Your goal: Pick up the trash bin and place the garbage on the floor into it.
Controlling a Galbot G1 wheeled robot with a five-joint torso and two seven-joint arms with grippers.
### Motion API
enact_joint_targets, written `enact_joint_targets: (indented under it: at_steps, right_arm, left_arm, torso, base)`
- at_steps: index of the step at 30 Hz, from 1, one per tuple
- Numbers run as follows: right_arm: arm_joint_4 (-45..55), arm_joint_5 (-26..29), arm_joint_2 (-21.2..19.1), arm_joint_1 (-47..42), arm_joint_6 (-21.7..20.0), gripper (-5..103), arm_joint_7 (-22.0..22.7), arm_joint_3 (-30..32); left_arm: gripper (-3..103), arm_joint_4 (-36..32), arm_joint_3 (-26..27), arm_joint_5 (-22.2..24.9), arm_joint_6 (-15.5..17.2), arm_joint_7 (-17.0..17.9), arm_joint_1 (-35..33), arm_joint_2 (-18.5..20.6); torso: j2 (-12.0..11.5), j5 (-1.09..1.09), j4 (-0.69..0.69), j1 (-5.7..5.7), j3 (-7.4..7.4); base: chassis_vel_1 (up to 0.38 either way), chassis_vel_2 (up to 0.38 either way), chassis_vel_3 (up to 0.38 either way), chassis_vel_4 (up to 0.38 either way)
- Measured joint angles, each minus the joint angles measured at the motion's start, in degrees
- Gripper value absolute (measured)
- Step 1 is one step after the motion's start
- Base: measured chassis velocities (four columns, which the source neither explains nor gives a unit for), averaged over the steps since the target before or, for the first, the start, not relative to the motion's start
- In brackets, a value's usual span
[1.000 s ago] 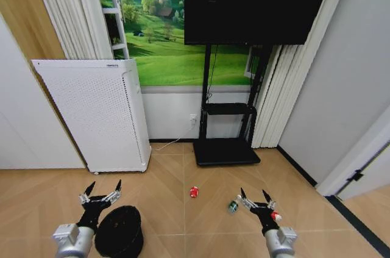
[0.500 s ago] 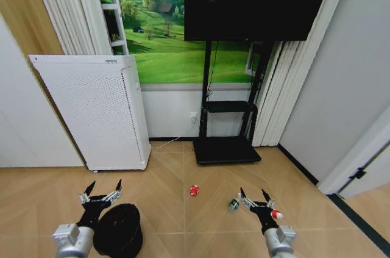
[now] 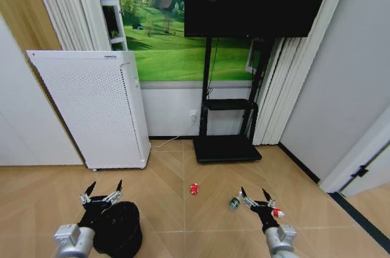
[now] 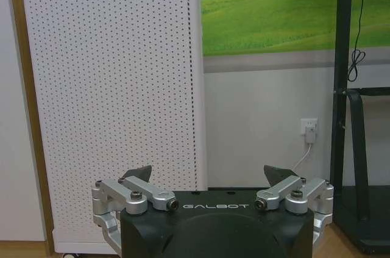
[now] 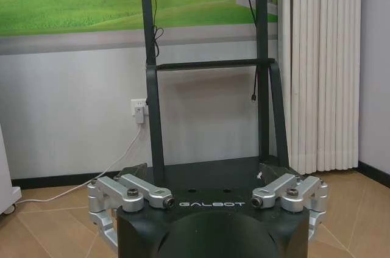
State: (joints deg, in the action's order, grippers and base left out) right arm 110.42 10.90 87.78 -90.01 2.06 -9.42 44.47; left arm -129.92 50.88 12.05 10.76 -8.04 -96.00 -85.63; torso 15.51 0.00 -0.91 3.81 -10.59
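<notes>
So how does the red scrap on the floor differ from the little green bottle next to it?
The red scrap is red and lumpy; the green bottle is greenish with a darker end. The scrap lies in open floor near the middle, apart from both grippers; the bottle lies just beside the open right gripper. The scrap sits farther from the robot, the bottle closer. Both are small, on the wood floor and outside the black bin.

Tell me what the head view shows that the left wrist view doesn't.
Head view alone: the trash bin on the floor by the left pincer, the red scrap, the greenish bottle, the red-and-white wrapper beside the open right pincer, and the dark screen. Left wrist view alone: the wall socket close up. Both share the white cabinet, the green landscape mural, the black stand and the open left pincer.
</notes>
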Motion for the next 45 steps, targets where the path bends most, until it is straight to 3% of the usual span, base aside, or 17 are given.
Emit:
enact_joint_targets:
  at_steps: [45]
  right_arm:
    - [-0.5, -0.9, 0.4, -0.1, 1.3, 100, -0.5, -0.1]
  left_arm:
    - [100, 0.1, 0.2, -0.3, -0.7, -0.8, 0.1, -0.4]
  torso:
    - [-10.1, 0.0, 0.0, -2.19, 7.92]
  base:
    - [0.0, 0.0, 0.0, 0.0]
